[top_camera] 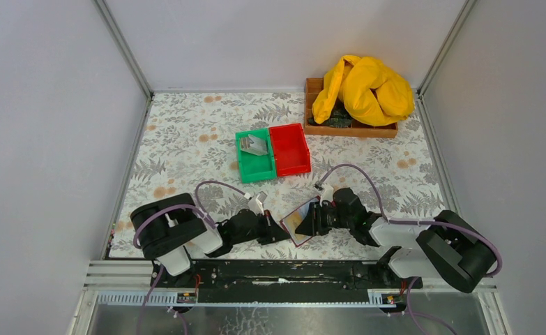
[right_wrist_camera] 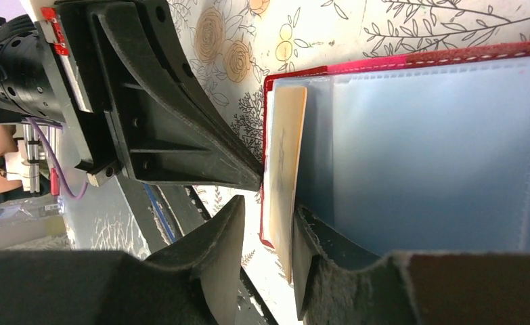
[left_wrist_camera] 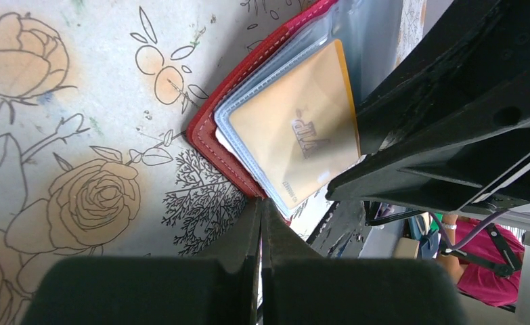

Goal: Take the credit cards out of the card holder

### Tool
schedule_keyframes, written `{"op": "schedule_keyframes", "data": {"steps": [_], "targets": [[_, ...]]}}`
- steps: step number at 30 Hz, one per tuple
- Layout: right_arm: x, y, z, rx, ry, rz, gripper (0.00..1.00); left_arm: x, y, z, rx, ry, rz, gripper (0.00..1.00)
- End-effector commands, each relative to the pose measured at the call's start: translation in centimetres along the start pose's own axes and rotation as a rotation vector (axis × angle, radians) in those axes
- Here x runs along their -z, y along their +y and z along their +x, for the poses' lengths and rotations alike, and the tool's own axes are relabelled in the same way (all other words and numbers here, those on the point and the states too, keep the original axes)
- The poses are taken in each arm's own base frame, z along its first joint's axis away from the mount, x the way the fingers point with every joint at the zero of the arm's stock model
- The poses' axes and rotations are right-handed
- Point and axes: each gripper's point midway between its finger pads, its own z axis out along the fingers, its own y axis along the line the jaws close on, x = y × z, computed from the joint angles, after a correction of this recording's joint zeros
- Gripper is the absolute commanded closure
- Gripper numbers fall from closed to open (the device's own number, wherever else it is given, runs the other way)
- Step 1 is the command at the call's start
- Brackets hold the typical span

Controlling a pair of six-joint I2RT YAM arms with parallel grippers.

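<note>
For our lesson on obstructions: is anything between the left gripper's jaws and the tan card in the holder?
Yes. The tan card appears to sit inside a clear sleeve of the card holder. The holder's red edge lies between the card and the left gripper, whose jaws are shut at that edge.

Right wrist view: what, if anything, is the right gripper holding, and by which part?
The right gripper straddles the card holder at its edge, one finger each side of the tan card; a firm pinch cannot be told.
</note>
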Motion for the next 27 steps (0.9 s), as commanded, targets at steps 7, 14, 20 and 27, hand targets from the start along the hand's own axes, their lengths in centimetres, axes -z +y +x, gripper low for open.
{"op": "schedule_keyframes", "data": {"steps": [7,14,20,27], "targets": [[0.1,2.2,-1.3,0.037,-0.032,-0.076,0.63,0.4,2.9,0.8,0.003,0.029,-0.083,1.00],[0.7,1.4,-1.8,0.076,-0.054,-0.006,0.63,0.6,3.1,0.7,0.004,0.025,-0.077,1.00],[1.0,0.7,-2.2,0.096,-0.068,0.044,0.63,0.6,3.1,0.6,0.000,0.022,-0.076,1.00],[1.7,0.0,-2.9,0.106,-0.094,0.092,0.63,0.6,3.3,0.5,-0.008,0.025,-0.085,1.00]]}}
